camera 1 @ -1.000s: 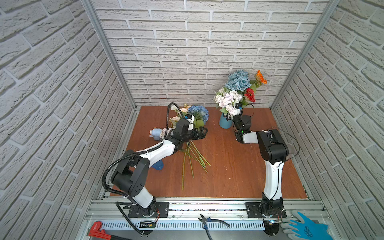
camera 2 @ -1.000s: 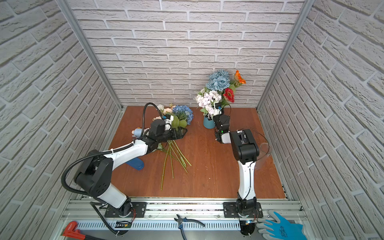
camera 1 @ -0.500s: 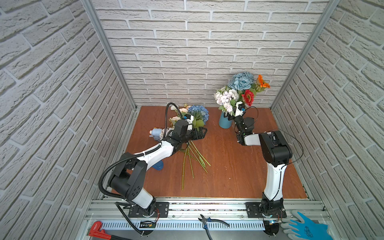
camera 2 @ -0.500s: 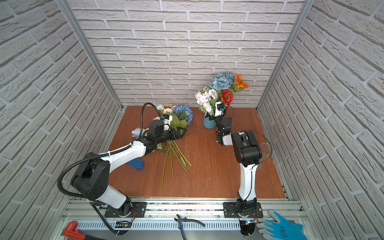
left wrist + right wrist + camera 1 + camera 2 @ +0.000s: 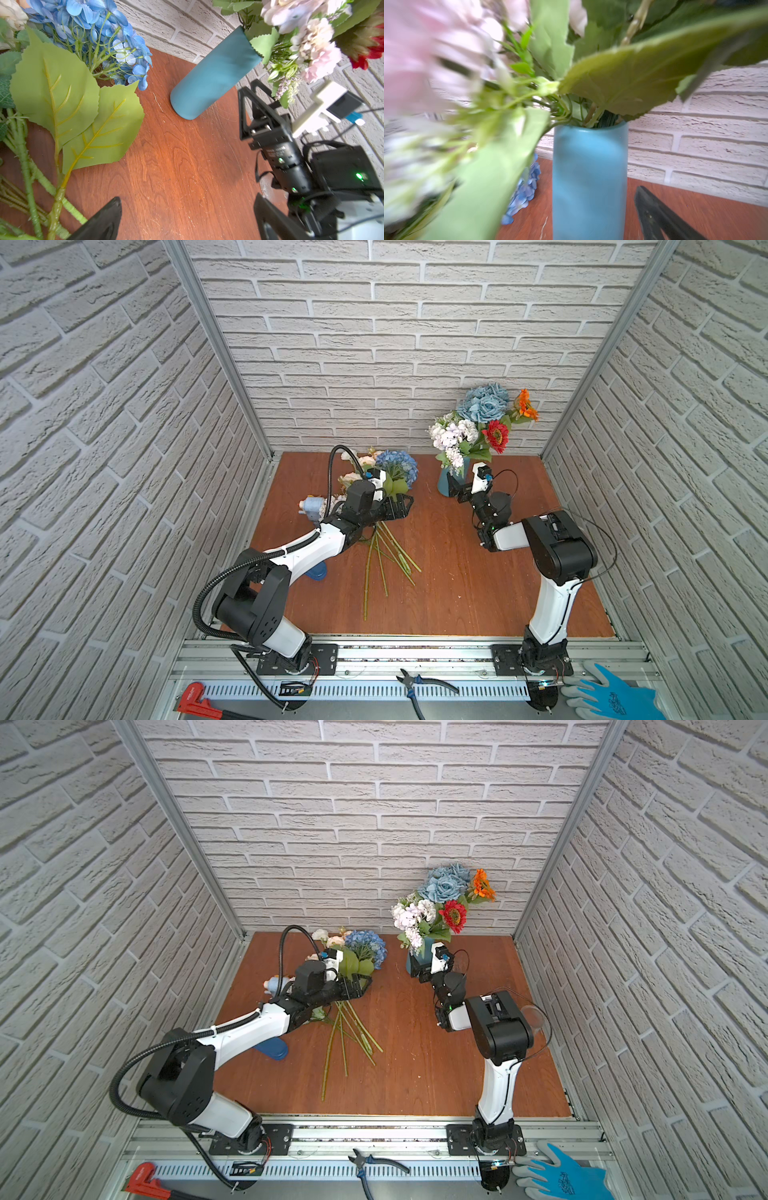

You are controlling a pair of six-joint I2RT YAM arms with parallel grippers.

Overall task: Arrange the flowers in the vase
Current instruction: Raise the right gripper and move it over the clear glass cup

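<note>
A teal vase [image 5: 445,486] [image 5: 414,964] [image 5: 214,72] [image 5: 589,176] stands upright near the back wall and holds flowers [image 5: 482,418] [image 5: 442,898]: dusty-blue roses, lilac-white clusters, a red bloom and an orange one. More flowers lie on the table: a blue hydrangea [image 5: 397,464] [image 5: 93,27] with cream blooms, and long green stems [image 5: 386,556] [image 5: 345,1036]. My left gripper [image 5: 401,506] [image 5: 187,202] hovers open over those stems, with only bare wood between its fingers. My right gripper [image 5: 459,489] [image 5: 422,971] is open and empty, facing the vase a little short of it. One of its fingers [image 5: 654,214] shows; leaves hide the other.
A blue oval thing [image 5: 318,572] lies under the left forearm, and a pale blue bottle-like thing lies behind it. Brick walls close three sides. Pliers [image 5: 415,682], a red tool [image 5: 195,697] and a blue glove [image 5: 611,697] lie beyond the front rail.
The right gripper's jaws opened wider; it drew back from the bouquet toward the front. The flowers in the vase swayed slightly. The left arm hardly moved.
</note>
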